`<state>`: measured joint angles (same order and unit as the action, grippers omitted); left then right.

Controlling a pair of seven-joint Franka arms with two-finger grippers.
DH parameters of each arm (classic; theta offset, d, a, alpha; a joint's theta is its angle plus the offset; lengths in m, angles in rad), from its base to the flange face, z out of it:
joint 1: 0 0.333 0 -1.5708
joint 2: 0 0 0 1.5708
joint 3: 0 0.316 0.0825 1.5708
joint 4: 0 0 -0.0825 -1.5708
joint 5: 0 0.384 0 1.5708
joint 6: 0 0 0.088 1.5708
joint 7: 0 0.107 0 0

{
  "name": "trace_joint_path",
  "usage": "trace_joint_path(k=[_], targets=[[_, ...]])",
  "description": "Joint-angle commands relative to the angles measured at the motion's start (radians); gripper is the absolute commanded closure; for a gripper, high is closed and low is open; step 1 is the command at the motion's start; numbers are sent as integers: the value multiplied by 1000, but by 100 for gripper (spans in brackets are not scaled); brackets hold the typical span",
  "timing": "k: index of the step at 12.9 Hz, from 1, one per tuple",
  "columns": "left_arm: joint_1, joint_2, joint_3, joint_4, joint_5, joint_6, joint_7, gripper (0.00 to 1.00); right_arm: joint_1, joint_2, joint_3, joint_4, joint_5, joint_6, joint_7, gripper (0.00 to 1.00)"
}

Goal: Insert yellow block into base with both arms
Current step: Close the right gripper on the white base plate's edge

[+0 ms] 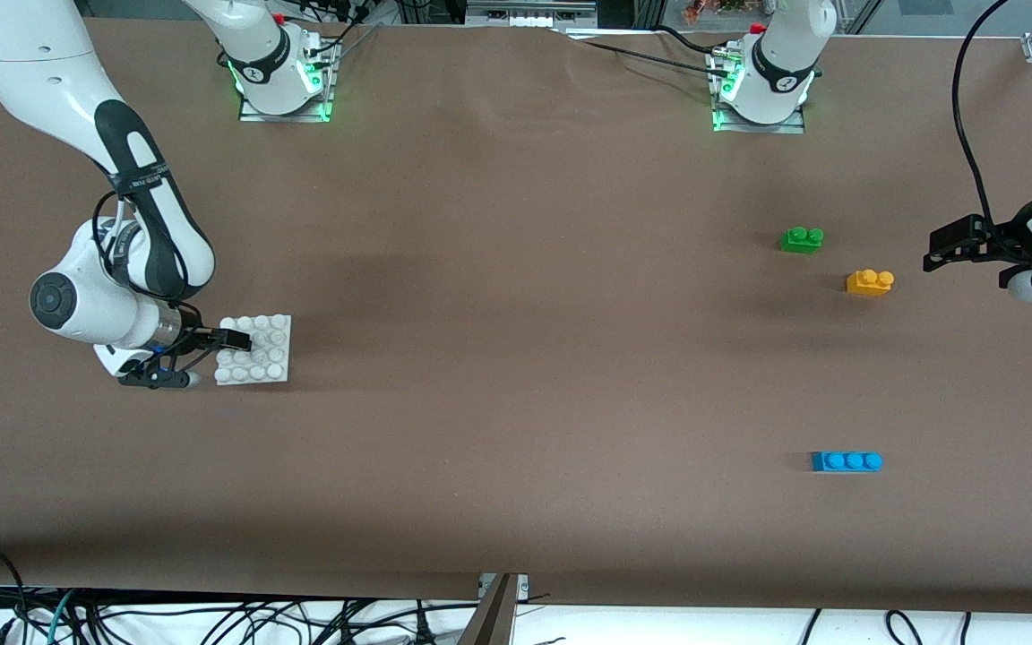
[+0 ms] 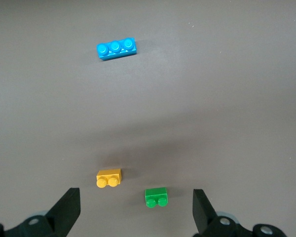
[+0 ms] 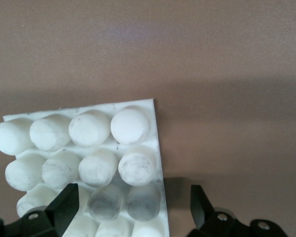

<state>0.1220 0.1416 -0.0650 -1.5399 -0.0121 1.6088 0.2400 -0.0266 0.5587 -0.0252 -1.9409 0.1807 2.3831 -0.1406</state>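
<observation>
The yellow block [image 1: 870,282] [image 2: 109,177] lies on the brown table toward the left arm's end. My left gripper [image 1: 941,249] [image 2: 135,211] hangs open over the table beside it and holds nothing. In the left wrist view the block lies just ahead of the fingers [image 2: 66,207]. The white studded base [image 1: 253,349] [image 3: 84,158] lies flat toward the right arm's end. My right gripper [image 1: 211,356] [image 3: 130,207] is low and open at the base's edge. One of its fingers is over the studs and the other is off the plate's side.
A green two-stud brick [image 1: 802,239] [image 2: 156,197] sits beside the yellow block, a little farther from the front camera. A blue three-stud brick [image 1: 847,461] [image 2: 117,48] lies nearer the front camera. Both arm bases [image 1: 283,81] [image 1: 762,90] stand along the table's back edge.
</observation>
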Motion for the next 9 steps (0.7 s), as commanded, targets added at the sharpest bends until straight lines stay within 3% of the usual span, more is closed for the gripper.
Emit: trace_joint_path(k=[1, 4, 6, 8, 9], targets=[[1, 12, -1, 34, 1, -23, 19, 0, -18, 27, 13, 19, 54, -13, -54, 0], [1, 13, -1, 34, 1, -23, 19, 0, -18, 38, 13, 20, 71, -16, -82, 2], [1, 12, -1, 34, 1, -23, 19, 0, -16, 36, 13, 22, 71, -18, -83, 14], [1, 12, -1, 34, 1, -23, 19, 0, -16, 36, 13, 36, 71, -21, -83, 35], [1, 12, 1, 34, 1, -23, 19, 0, -18, 38, 13, 40, 71, -21, -83, 37]])
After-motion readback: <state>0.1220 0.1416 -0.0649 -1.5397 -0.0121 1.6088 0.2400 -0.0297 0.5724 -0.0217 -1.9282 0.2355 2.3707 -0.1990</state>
